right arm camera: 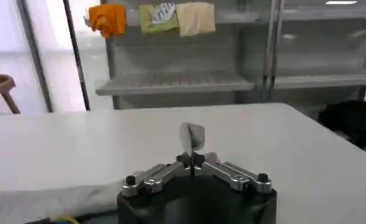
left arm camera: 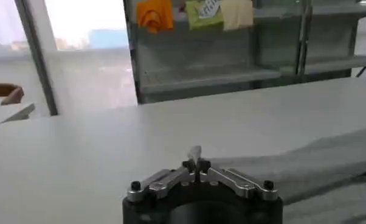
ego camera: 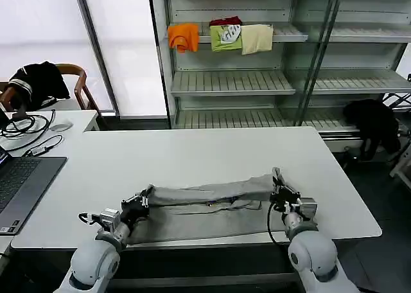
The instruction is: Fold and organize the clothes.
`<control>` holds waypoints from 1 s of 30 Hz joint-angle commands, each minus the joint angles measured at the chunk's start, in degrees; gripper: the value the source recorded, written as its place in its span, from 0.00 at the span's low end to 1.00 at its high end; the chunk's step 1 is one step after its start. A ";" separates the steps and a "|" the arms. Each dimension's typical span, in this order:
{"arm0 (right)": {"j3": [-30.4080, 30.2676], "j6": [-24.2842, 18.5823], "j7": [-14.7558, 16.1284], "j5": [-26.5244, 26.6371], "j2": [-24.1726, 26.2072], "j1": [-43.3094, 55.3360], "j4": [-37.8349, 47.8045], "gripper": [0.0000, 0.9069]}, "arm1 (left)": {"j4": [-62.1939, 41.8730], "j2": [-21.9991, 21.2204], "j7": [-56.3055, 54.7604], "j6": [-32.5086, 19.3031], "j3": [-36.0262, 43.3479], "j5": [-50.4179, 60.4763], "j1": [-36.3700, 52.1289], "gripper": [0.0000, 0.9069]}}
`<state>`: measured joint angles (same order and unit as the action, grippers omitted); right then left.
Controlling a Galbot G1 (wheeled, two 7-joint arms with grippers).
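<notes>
Item: one light grey T-shirt [ego camera: 205,206], lying on the white counter [ego camera: 192,155] near its front edge, at about 6 o'clock in the head view. Its long axis runs from 9 o'clock to 3 o'clock, rising slightly toward the 3 o'clock end; the upper edge is gathered into a raised, taut band between the two hands, with the rest of the fabric spread flat on the counter below it. Left hand [ego camera: 145,196]: at the 9 o'clock end of the band, closed on a corner of the T-shirt — the left wrist view confirms the fingertips pressed together with a small tip of cloth standing above them [left arm camera: 195,157], and grey fabric trailing away across the counter. Right hand [ego camera: 279,189]: at the 3 o'clock end, clamped on the opposite corner; the right wrist view shows a larger flap of fabric standing upright above the pinched fingertips [right arm camera: 192,159] — a detail barely legible from the head view. Head view supplies the surroundings: a laptop [ego camera: 19,184] at 9 o'clock on the counter, and metal shelving [ego camera: 231,81] at 12 o'clock bearing orange [ego camera: 184,36], green [ego camera: 226,37] and cream [ego camera: 257,38] folded garments.
</notes>
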<state>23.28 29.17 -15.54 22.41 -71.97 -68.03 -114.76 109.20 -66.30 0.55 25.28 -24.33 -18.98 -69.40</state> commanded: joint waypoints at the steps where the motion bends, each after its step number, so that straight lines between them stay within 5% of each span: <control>1: 1.62 -0.67 -0.53 -1.51 -0.14 -6.64 -3.25 0.00 | 0.53 -0.02 0.37 -0.15 0.03 0.44 -1.91 0.01; 12: 0.26 -2.35 -0.63 -4.87 -0.82 -8.28 -2.11 0.00 | 0.15 -0.17 0.80 -0.16 0.55 1.22 -2.05 0.03; 13: 0.19 -2.50 -0.56 -5.32 -0.90 -8.23 -1.80 0.00 | 0.28 -0.24 0.74 -0.14 0.55 1.36 -1.99 0.67; 14: 0.11 -2.66 -0.59 -5.66 -0.95 -8.17 -1.56 0.09 | 0.32 -0.25 0.66 -0.05 0.55 1.84 -1.96 1.00; 15: -0.04 -2.83 -0.75 -5.96 -1.05 -8.10 -1.18 0.22 | 0.64 -0.31 0.60 0.20 0.52 2.35 -1.95 1.00; 16: -0.16 -2.98 -0.90 -6.23 -1.11 -8.10 -0.83 0.70 | 0.94 -0.35 0.53 0.28 0.52 2.56 -1.95 1.00; 17: -0.24 -3.02 -0.91 -6.35 -1.14 -8.09 -0.73 1.00 | 1.13 -0.39 0.53 0.28 0.53 2.56 -1.96 1.00; 30: 0.05 -3.85 -1.23 -6.75 -0.65 -7.58 -1.51 1.00 | 4.82 -0.75 -0.40 1.26 -2.59 3.19 -2.76 1.00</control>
<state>22.87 25.56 -16.64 16.07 -72.79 -75.14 -114.81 111.90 -66.69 0.79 26.24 -25.04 -16.29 -71.45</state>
